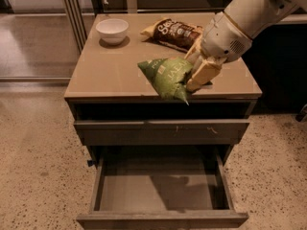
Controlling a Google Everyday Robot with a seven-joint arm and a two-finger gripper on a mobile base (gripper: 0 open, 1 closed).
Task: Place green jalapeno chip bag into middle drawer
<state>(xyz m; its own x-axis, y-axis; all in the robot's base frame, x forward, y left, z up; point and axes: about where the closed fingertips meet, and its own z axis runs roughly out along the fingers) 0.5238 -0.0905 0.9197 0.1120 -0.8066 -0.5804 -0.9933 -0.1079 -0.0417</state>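
Note:
The green jalapeno chip bag (165,76) hangs in the air over the front edge of the cabinet top (108,75), tilted with one corner pointing down. My gripper (193,80) is shut on the bag's right side, with a tan finger (205,72) showing beside it. The white arm comes in from the upper right. The middle drawer (160,219) is pulled open below, and its flat tray (144,195) holds nothing but the bag's shadow. The bag is above the drawer and a little behind its opening.
A white bowl (112,30) sits at the back left of the cabinet top. A dark-brown-and-yellow chip bag (173,32) lies at the back, just behind my gripper. A shut drawer front with pale scratch marks (163,131) is between the top and the open drawer. Speckled floor surrounds the cabinet.

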